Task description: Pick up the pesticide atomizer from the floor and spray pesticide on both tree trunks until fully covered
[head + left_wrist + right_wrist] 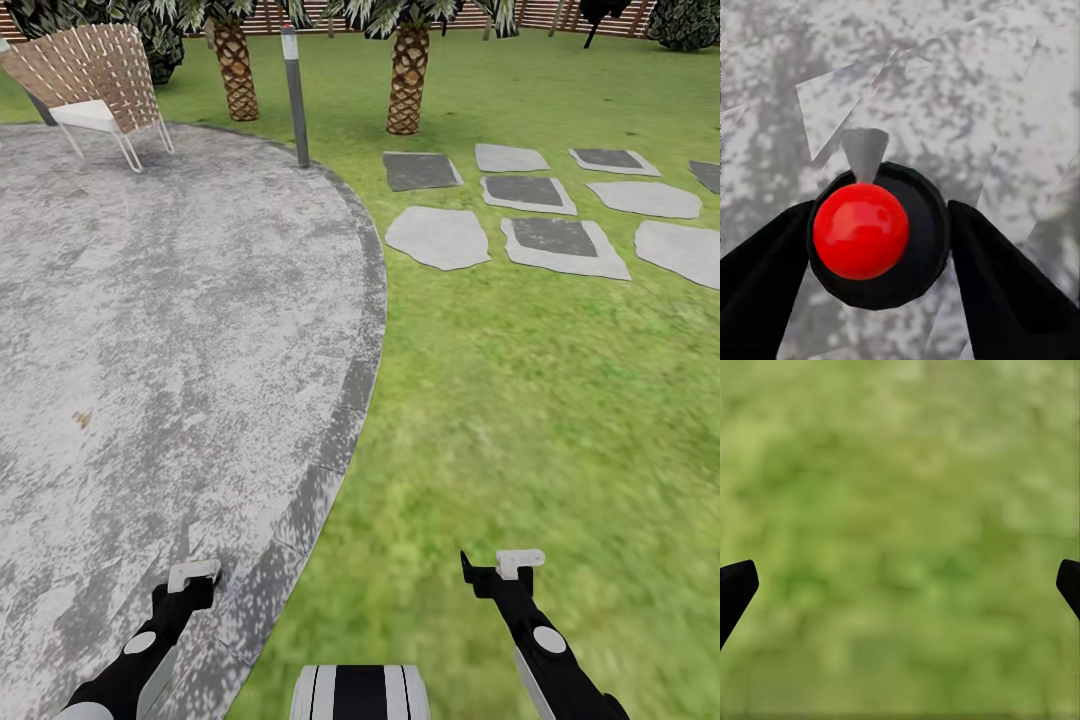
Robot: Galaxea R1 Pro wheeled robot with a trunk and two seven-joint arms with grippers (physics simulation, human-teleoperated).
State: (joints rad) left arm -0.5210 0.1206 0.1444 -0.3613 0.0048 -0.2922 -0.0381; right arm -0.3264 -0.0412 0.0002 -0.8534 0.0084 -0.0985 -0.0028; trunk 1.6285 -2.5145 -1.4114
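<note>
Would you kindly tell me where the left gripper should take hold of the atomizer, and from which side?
Grip the atomizer by its round dark body beneath the red top, coming straight down. It stands upright on the floor, and the left gripper has a finger on either side. The grey nozzle points out between them, so closing there probably misses it.

Grey speckled paving (170, 330) with a curved dark edge meets green lawn (520, 400), with stepping stones (438, 238), a woven chair (90, 75) (white seat), a grey post (295, 95), palm trunks (407, 80) and a slatted fence (540, 12) behind.
</note>
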